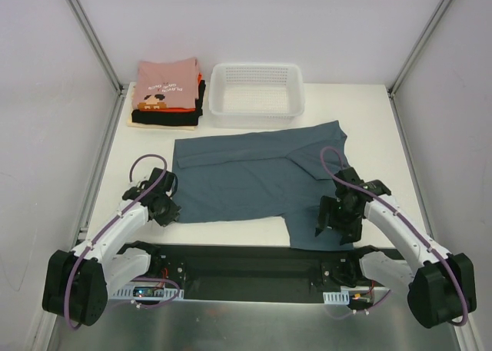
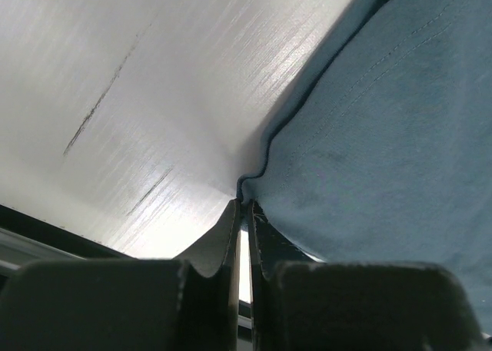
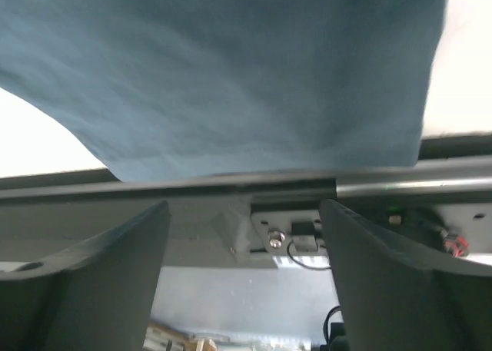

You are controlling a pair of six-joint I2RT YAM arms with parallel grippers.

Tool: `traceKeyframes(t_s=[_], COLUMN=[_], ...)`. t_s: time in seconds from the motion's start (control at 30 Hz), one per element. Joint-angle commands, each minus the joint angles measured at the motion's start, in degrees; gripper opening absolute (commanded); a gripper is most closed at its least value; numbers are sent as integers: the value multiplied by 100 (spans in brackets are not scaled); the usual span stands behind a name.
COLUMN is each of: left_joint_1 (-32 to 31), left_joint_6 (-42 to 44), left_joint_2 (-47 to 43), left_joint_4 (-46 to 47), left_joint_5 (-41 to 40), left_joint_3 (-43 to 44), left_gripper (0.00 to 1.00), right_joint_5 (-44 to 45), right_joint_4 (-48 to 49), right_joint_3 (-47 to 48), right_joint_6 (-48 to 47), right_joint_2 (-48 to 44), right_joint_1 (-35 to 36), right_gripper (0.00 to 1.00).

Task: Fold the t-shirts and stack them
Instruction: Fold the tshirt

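Your left gripper [image 2: 243, 207] is pinched tight on the hem corner of the slate-blue t-shirt [image 1: 254, 178], which lies spread on the table [image 1: 377, 128]. Your right gripper [image 3: 244, 206] stands wide over the shirt's near edge, nothing between its fingers. The folded t-shirts [image 1: 167, 90] sit stacked at the far left.

White surface [image 1: 369, 128], viewed from above. A slate blue-grey t-shirt [image 1: 254, 182] lies spread across its middle, with one part reaching the near edge at the right. In the far left corner rests a stack of folded t-shirts [image 1: 167, 94], pink on top and cream at the bottom. Just beside the stack, to its right, stands a white mesh basket [image 1: 257, 94], close behind the spread shirt.
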Motion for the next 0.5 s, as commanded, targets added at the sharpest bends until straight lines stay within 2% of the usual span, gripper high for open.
traceKeyframes(t_s=[0.0, 0.07, 0.1, 0.27, 0.47], left_joint_1=[-14, -14, -14, -14, -14], left_joint_6=[77, 68, 68, 24, 24], left_joint_2=[-68, -94, -112, -253, -209], left_joint_4=[-12, -3, -3, 23, 49], left_joint_5=[-87, -69, -78, -95, -95], left_joint_3=[75, 31, 14, -21, -30], left_gripper=[0, 0, 0, 0, 0], right_joint_5=[-97, 70, 79, -61, 316], right_joint_4=[-396, -247, -185, 114, 483], right_joint_3=[-152, -327, -398, -689, -777], right_joint_6=[737, 1010, 1264, 1548, 1741], right_joint_2=[-123, -203, -221, -54, 148], right_joint_1=[285, 294, 285, 285, 286], right_gripper=[74, 65, 55, 50, 47])
